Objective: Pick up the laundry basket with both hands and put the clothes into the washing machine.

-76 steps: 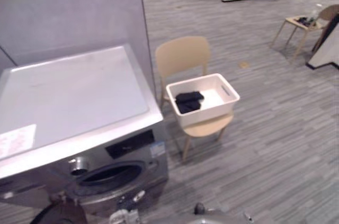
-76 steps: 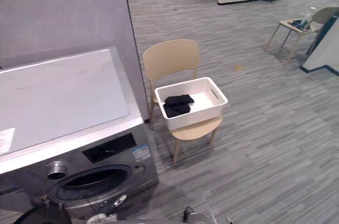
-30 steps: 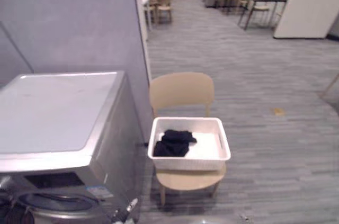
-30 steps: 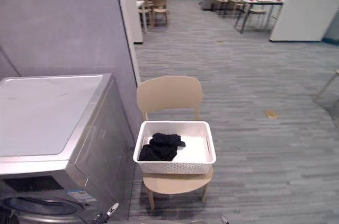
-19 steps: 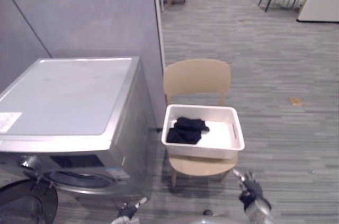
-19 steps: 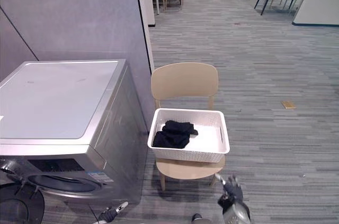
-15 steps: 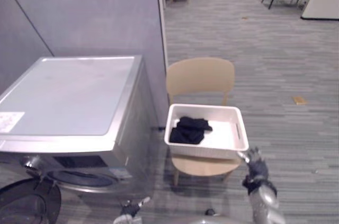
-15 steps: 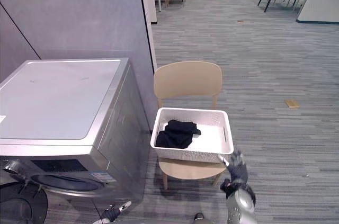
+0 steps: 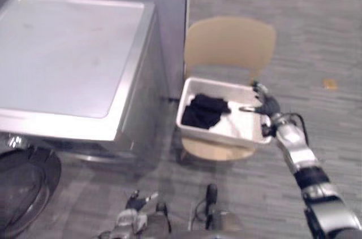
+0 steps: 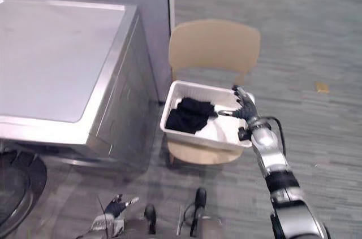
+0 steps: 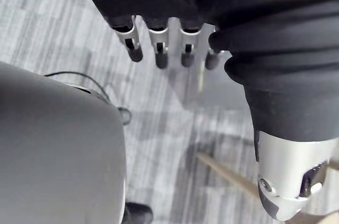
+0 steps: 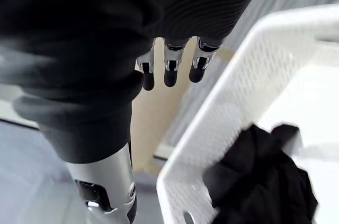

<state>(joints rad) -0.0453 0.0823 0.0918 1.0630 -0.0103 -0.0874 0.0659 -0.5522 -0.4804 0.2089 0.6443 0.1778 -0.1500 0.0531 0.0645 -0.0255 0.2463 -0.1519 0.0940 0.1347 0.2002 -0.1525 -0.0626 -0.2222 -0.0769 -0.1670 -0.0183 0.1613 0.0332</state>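
Left eye view is showing a smooth, boxy silver washing machine (image 9: 73, 58) standing at left, with the left hand (image 11: 159, 38) hanging relaxed, low beside it. Crumpled black clothes (image 9: 203, 110) are lying in 1 white perforated laundry basket (image 10: 201, 139) sitting on a rounded tan chair (image 9: 229, 44). The right hand (image 9: 263, 103) is spreading straight fingers at the basket's right rim, above grey striped flooring (image 9: 328, 35).

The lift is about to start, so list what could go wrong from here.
1. The right hand is open over one end of the laundry basket while the left hand hangs low, far from it. A one-sided lift could tip the basket off the chair.
2. The clothes are heaped toward the end away from that hand, which may tilt the load.
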